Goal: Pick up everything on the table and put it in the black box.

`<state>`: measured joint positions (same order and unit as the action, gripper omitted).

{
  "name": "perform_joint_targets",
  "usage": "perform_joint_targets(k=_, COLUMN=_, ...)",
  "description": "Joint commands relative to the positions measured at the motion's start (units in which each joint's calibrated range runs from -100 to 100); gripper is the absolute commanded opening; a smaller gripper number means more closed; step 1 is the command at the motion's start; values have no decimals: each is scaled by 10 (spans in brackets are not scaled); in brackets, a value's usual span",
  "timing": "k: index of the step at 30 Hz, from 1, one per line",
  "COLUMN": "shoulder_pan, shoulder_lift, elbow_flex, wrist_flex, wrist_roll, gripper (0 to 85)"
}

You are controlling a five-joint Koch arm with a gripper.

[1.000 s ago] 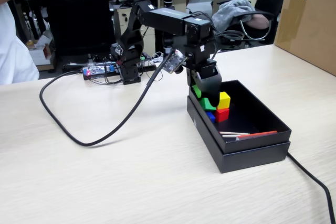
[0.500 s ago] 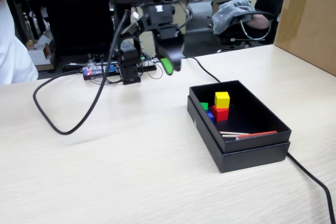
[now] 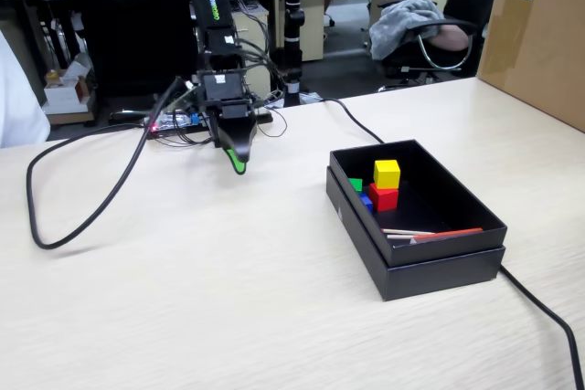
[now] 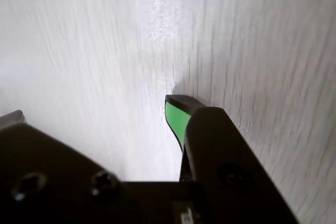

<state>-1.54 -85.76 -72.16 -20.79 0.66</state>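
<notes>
pincer [image 3: 239, 163] upper-left of centre in the fixed view, tip down over bare desk [image 3: 183, 299], can't tell if it's closed, nothing held, black box [image 3: 439, 267] centre-right, long axis running toward lower right, yellow cube [image 3: 387, 173] stacked on red cube [image 3: 383, 196], green cube [image 3: 356, 184] and blue cube [image 3: 366, 200] beside, sticks [image 3: 430, 234] inside too, black cable [image 3: 87, 198] looping left

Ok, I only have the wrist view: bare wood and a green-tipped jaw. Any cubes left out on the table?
Observer: None on the table. The yellow cube, red cube, blue cube and green cube are in the black box.
Operator: Any stacked?
Observer: The yellow cube sits on the red cube.
Operator: Where is the gripper?
Observer: The gripper is left of the black box in the fixed view, clear of it, pointing down at the table.
</notes>
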Motion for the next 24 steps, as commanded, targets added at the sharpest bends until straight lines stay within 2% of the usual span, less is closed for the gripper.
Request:
perform_joint_targets(k=1, shoulder_pan=0, shoulder_lift=-38, elbow_flex=-22, wrist_flex=95, wrist_roll=-10, gripper=520)
perform_joint_targets(k=12, shoulder_pan=7, shoulder_lift=-44, elbow_flex=-188, wrist_flex=229, wrist_roll=-18, gripper=521)
perform_joint_targets(k=20, shoulder_pan=13, shoulder_lift=-66, elbow_flex=-230, wrist_flex=259, wrist_roll=-21, gripper=507)
perform_joint_targets(k=24, shoulder_pan=10, shoulder_lift=-96, elbow_flex=-243, wrist_flex=254, wrist_roll=-32, gripper=505)
